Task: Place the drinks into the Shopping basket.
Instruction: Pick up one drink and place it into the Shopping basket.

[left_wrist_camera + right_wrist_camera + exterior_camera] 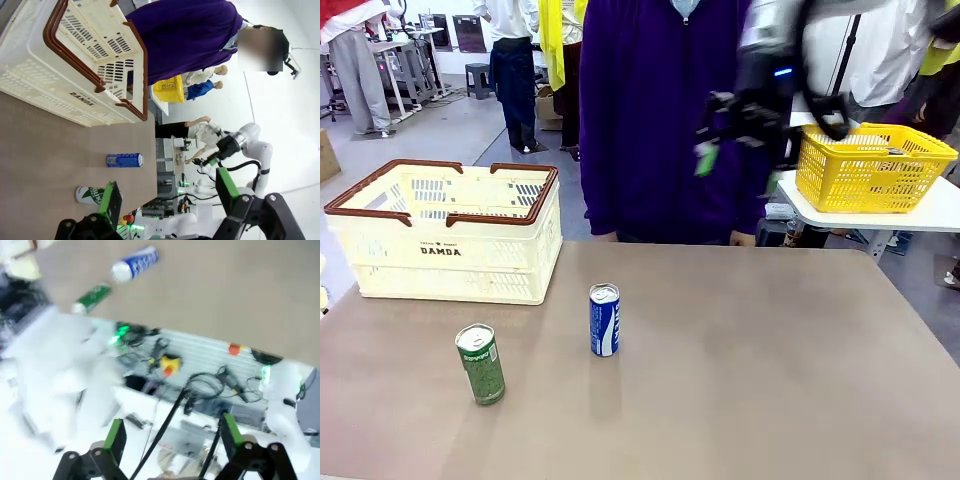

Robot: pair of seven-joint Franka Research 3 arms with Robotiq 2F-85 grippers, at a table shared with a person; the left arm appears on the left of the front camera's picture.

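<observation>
The blue can (605, 320) stands upright near the middle of the brown table. The green can (480, 364) stands upright to its left, closer to the front edge. The cream Shopping basket (450, 265), with a brown rim and DAMDA on its side, sits at the back left. My right gripper (740, 168) hangs high above the far right of the table, blurred, jaws open and holding nothing. The right wrist view is blurred: open right gripper (173, 437), blue can (135, 263) and green can (91, 298) far off. The left gripper (170, 197) is open and holds nothing, with the green can (90, 194), the blue can (125, 160) and the basket (50, 95) beyond it.
A person in a purple top (650, 120) stands at the far edge of the table. A yellow mesh basket (875, 170) rests on a white side table at the right. The right half of the brown table (790, 370) is bare.
</observation>
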